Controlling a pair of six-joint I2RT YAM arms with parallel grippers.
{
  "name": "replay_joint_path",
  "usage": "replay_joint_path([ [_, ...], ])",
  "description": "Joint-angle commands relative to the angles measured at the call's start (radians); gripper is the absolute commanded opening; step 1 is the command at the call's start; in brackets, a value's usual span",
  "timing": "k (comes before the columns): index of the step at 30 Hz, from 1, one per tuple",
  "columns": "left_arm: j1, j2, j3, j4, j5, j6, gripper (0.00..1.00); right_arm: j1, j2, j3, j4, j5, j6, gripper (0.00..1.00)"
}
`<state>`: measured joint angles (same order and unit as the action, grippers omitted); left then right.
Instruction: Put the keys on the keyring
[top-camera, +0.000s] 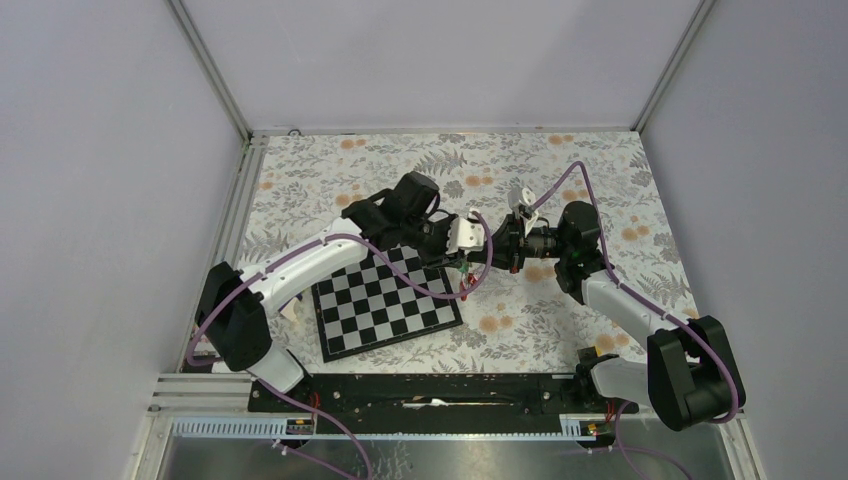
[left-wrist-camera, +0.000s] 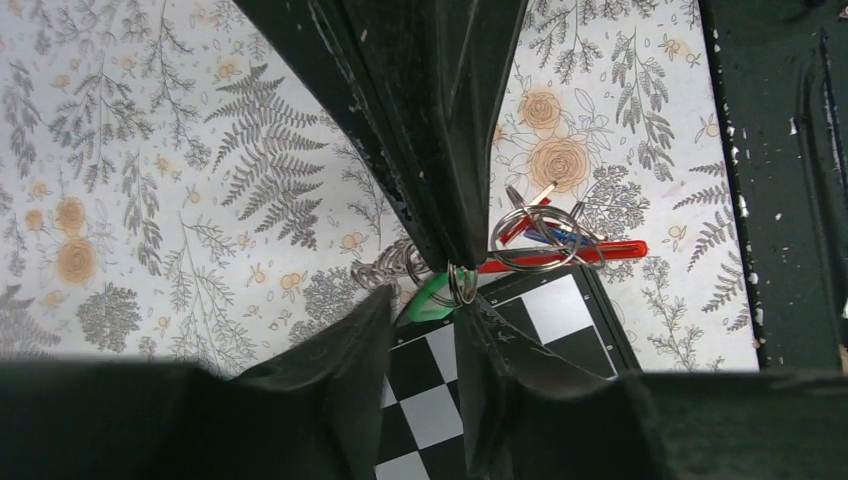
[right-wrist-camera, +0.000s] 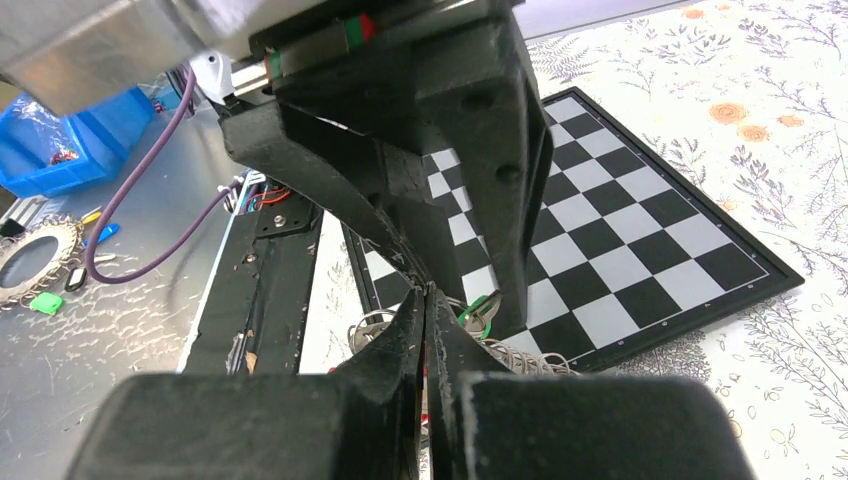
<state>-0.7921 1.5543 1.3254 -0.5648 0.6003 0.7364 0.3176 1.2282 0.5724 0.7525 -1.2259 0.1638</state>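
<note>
Right tool (right-wrist-camera: 428, 298): fingers pressed together beside a small metal ring (left-wrist-camera: 462, 285). Left tool (left-wrist-camera: 425, 315): fingers flank the green key (left-wrist-camera: 428, 297); grip cannot be determined. Blue bin (right-wrist-camera: 45, 140): contents unclear.

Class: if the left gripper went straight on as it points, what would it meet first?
Probably the green key, just ahead of the left gripper at the right gripper's shut tip; depth is unclear.
</note>
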Motion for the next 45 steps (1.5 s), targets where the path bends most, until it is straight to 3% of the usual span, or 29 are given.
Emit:
replay_joint_path([
  [1,0.009,0.002,-0.012,0.048,0.043,0.023,0.28,-0.005,-0.010,0.023,0.027,-0.029,-0.025,0.00],
  [4,0.013,-0.002,-0.021,0.048,0.035,0.024,0.17,-0.004,-0.007,0.024,0.017,-0.028,-0.035,0.00],
  [13,0.014,-0.008,-0.032,0.010,0.050,0.025,0.01,-0.008,-0.006,0.025,0.000,-0.021,-0.053,0.00],
  [28,0.014,-0.020,-0.078,-0.023,0.074,-0.030,0.00,-0.017,-0.004,0.024,-0.020,-0.003,-0.073,0.00],
  [45,0.003,0.114,0.030,-0.006,0.154,-0.136,0.00,-0.017,0.012,-0.001,0.022,0.031,-0.059,0.00],
])
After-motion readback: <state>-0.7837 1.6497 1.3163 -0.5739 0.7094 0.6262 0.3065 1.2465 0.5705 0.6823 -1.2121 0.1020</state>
